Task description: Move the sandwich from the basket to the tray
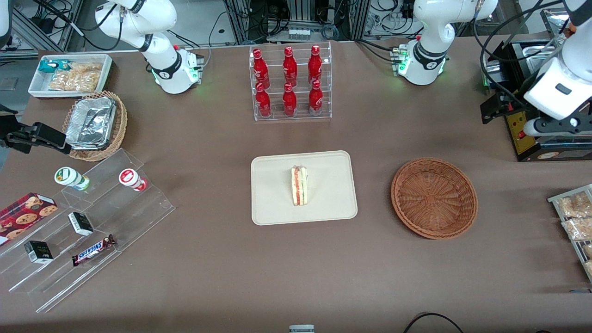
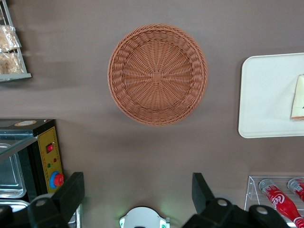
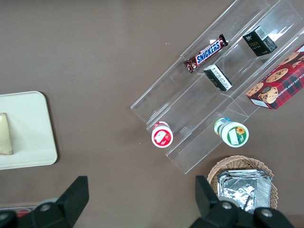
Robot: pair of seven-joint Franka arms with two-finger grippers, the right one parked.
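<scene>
Sandwich (image 1: 299,186) lying on the beige tray (image 1: 273,203) at mid-tabletop (image 1: 222,273), woven basket (image 1: 434,198) beside it toward the working arm's end holding nothing, gripper (image 2: 137,199) raised beside the basket, spread wide, grasping nothing.

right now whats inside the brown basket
Nothing: the basket shows only bare weave. The sandwich lies on the tray. The open pincer hovers above the table, holding nothing.
</scene>
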